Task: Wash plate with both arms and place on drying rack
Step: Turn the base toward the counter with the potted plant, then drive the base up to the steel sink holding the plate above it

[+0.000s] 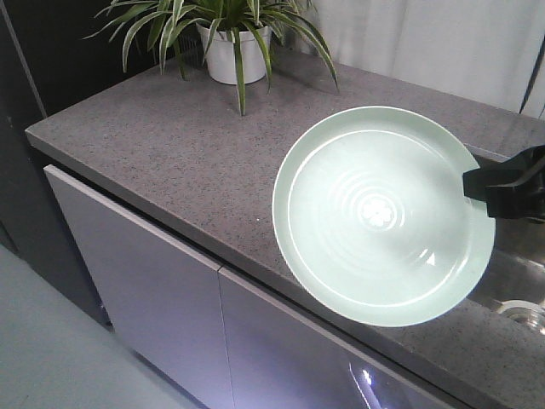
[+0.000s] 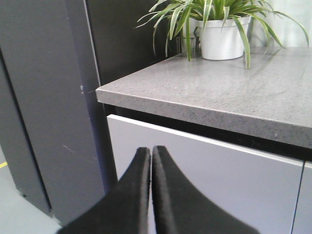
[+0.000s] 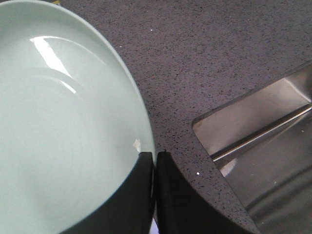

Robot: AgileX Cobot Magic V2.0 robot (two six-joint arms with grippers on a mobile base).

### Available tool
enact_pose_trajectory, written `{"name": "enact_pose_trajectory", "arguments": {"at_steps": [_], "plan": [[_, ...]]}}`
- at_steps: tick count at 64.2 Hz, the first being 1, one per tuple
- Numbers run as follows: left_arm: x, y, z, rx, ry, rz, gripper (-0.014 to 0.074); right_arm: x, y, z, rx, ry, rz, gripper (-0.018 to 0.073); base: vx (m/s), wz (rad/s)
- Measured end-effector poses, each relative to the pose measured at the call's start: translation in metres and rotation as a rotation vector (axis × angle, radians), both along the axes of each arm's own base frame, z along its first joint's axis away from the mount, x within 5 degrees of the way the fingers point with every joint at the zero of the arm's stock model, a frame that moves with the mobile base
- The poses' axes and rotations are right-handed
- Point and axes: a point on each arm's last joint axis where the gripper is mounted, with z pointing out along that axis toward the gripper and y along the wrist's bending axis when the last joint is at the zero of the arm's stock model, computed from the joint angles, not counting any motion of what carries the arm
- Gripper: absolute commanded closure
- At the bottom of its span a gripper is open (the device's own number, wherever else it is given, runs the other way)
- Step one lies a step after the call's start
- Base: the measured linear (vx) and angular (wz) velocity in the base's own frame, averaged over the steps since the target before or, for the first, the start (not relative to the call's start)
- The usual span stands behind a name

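The pale mint-green plate is held up in the air, tilted with its inside facing the front camera, over the counter's front edge. My right gripper is shut on the plate's right rim. In the right wrist view the plate fills the left side and my right gripper pinches its rim. My left gripper is shut and empty, raised above counter height, left of the counter. The drying rack is out of view.
A grey speckled counter carries a potted plant in a white pot at the back. A steel sink lies at the right, with its corner in the right wrist view. A dark wall panel stands at the left.
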Motion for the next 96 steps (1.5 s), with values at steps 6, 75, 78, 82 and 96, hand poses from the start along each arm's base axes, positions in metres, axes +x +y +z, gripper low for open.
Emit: {"name": "enact_pose_trajectory", "arguments": {"at_steps": [6, 75, 78, 82, 96], "plan": [[0.0000, 0.0000, 0.0000, 0.000, 0.000, 0.000, 0.0603, 0.0000, 0.0000, 0.0000, 0.000, 0.000, 0.000, 0.0566, 0.04, -0.16], [0.0000, 0.0000, 0.0000, 0.000, 0.000, 0.000, 0.0603, 0.0000, 0.0000, 0.0000, 0.000, 0.000, 0.000, 0.0566, 0.03, -0.13], [0.0000, 0.0000, 0.0000, 0.000, 0.000, 0.000, 0.0603, 0.0000, 0.0000, 0.0000, 0.000, 0.000, 0.000, 0.0566, 0.03, -0.13], [0.0000, 0.0000, 0.0000, 0.000, 0.000, 0.000, 0.0603, 0.0000, 0.0000, 0.0000, 0.000, 0.000, 0.000, 0.0566, 0.04, -0.14], [0.0000, 0.0000, 0.0000, 0.000, 0.000, 0.000, 0.0603, 0.0000, 0.0000, 0.0000, 0.000, 0.000, 0.000, 0.0566, 0.04, -0.15]]}}
